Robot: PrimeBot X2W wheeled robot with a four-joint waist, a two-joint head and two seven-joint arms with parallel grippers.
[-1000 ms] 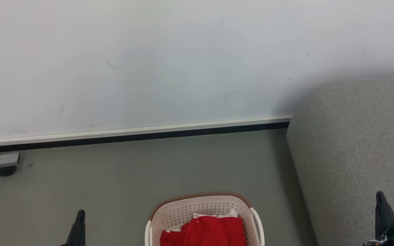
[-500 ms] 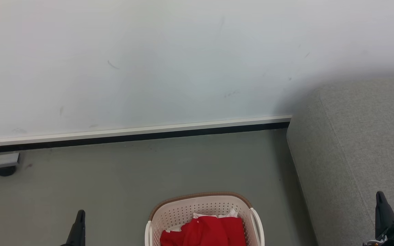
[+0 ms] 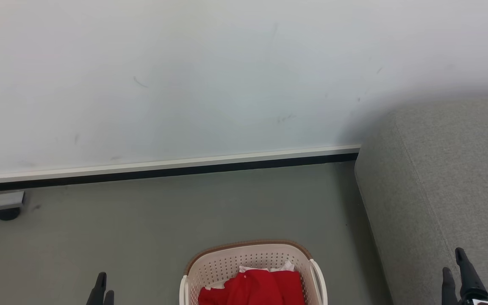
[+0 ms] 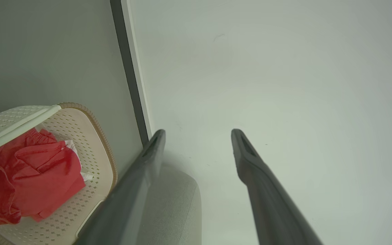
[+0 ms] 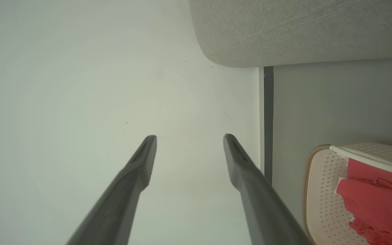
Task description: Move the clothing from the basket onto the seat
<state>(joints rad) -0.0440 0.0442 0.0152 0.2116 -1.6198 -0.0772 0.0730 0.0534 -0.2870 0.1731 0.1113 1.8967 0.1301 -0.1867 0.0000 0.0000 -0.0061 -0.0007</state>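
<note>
Fingers point(image 4: 141, 177) of left gripper point(image 3: 104, 291) spread, empty; right gripper point(image 3: 453, 273) likewise spread, empty, seen against seat point(image 3: 447, 169). Clothing point(image 3: 254, 288) heaped in basket point(image 3: 244, 258) on floor point(image 3: 163, 216) between grippers, none on visible seat. Risks: fingertip snagging perforated wall or handle point(image 3: 319, 279), dragging basket; shallow pinch on loose fold, garment slipping mid-carry; pile cut by head view's bottom edge, reach hard to judge.

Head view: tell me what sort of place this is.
Probably a home-like room, perhaps a staged one: a grey upholstered seat stands by a plain white wall, and a laundry basket holding red clothing sits on the grey floor beside it.
</note>
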